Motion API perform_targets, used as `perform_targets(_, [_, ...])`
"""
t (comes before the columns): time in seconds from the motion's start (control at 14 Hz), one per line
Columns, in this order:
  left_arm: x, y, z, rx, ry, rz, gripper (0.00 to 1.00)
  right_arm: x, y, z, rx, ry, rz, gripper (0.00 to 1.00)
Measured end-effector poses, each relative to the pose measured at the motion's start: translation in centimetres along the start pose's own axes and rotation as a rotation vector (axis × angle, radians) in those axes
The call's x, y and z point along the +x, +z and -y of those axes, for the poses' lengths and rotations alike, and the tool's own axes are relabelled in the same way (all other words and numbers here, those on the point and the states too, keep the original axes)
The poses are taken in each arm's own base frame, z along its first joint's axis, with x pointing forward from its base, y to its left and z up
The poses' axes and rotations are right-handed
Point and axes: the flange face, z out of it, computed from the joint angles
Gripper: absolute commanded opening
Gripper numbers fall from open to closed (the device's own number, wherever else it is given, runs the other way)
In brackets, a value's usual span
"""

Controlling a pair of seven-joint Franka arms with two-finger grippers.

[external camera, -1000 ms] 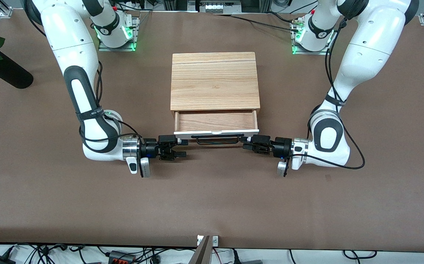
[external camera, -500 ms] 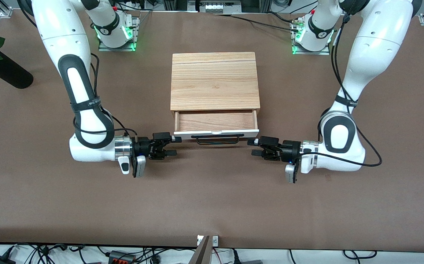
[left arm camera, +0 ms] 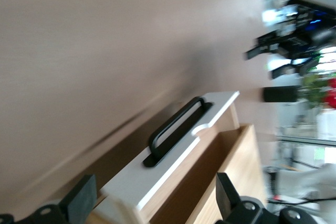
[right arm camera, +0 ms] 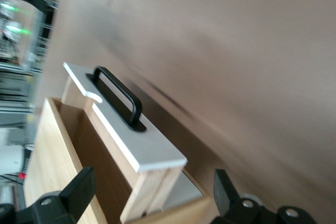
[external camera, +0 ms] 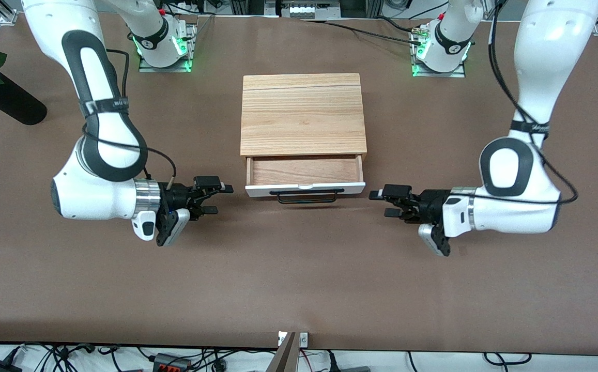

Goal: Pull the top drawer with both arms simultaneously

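Observation:
The top drawer (external camera: 305, 189) stands partly pulled out of the light wood-grain box (external camera: 302, 113). It shows its reddish-brown inside, white front panel and black bar handle (external camera: 307, 196). My right gripper (external camera: 220, 199) is open and empty, well above the table, a short gap off the drawer front's end toward the right arm's end of the table. My left gripper (external camera: 383, 203) is open and empty, a short gap off the other end. The left wrist view shows the panel (left arm camera: 173, 156) between my open left gripper (left arm camera: 155, 203). The right wrist view shows the panel (right arm camera: 136, 135) ahead of my open right gripper (right arm camera: 152, 198).
A black vase with a red rose (external camera: 4, 98) lies at the right arm's end of the table, near the bases. The arm bases (external camera: 162, 46) stand farther from the front camera than the box. Cables hang along the table's near edge.
Both grippers have drawn away from the drawer front's ends, each outward toward its own arm's end of the table. The drawer has stayed put, pulled out as far as before.

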Motion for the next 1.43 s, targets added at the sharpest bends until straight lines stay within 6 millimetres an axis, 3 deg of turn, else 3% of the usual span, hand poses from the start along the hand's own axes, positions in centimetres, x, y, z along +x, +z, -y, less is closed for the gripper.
perform_targets(0.29, [-2.3, -6.2, -3.7, 0.219, 0.014, 0.073, 1.00, -1.1, -6.2, 3.2, -0.268, -0.032, 0.127, 1.00])
perform_targets(0.57, [-5.0, -11.5, -6.6, 0.447, -0.023, 0.122, 1.00, -3.6, -11.7, 3.5, -0.401, 0.008, 0.246, 1.00])
perform_targets(0.86, [-7.8, -16.1, -8.5, 0.607, -0.197, 0.108, 1.00, -4.0, -14.7, 4.1, -0.448, 0.035, 0.258, 1.00])
perform_targets(1.07, [-8.7, -17.4, -9.2, 0.679, -0.377, 0.048, 1.00, -5.6, -17.7, 3.0, -0.529, 0.162, 0.323, 1.00])
perform_targets(1.43, [-10.7, -16.4, -8.2, 0.704, -0.411, -0.003, 1.00, -8.3, -23.9, 2.0, -0.674, 0.345, 0.387, 1.00])
